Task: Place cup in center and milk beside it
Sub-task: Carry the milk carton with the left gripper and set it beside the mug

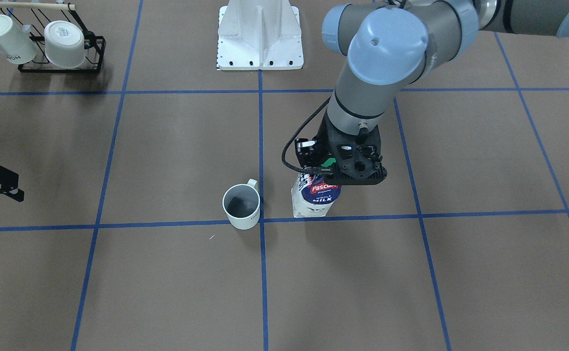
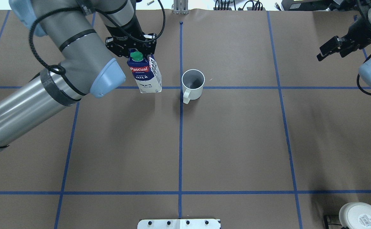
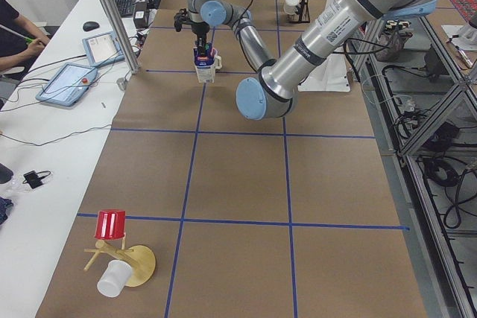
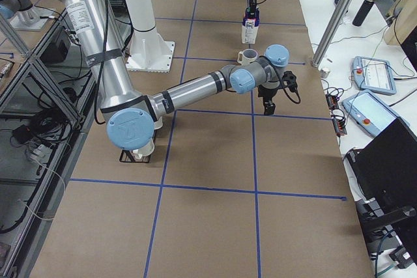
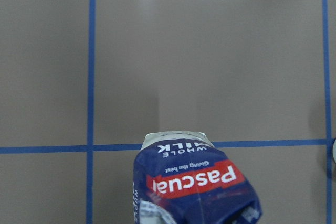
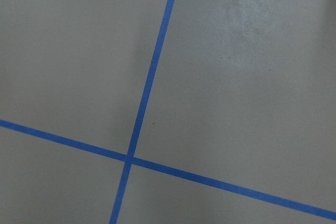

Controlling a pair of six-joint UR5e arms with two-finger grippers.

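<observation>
The cup (image 2: 192, 83), a white mug with a dark inside, stands upright at the table's middle, on the crossing of two blue tape lines; it also shows in the front view (image 1: 241, 205). The milk (image 2: 145, 76), a navy and white carton with a green cap, is held upright off the table just beside it, apart from it, and shows in the front view (image 1: 315, 197) too. My left gripper (image 2: 133, 51) comes straight down on the carton's top and is shut on it; its fingertips are hidden. My right gripper (image 2: 330, 51) hangs open and empty, far off to the right.
A black rack (image 1: 62, 48) with two other white mugs stands at my near right corner. The white robot base plate (image 1: 260, 34) is at the near edge. A wooden stand with a red cup (image 3: 112, 225) is at the far left end.
</observation>
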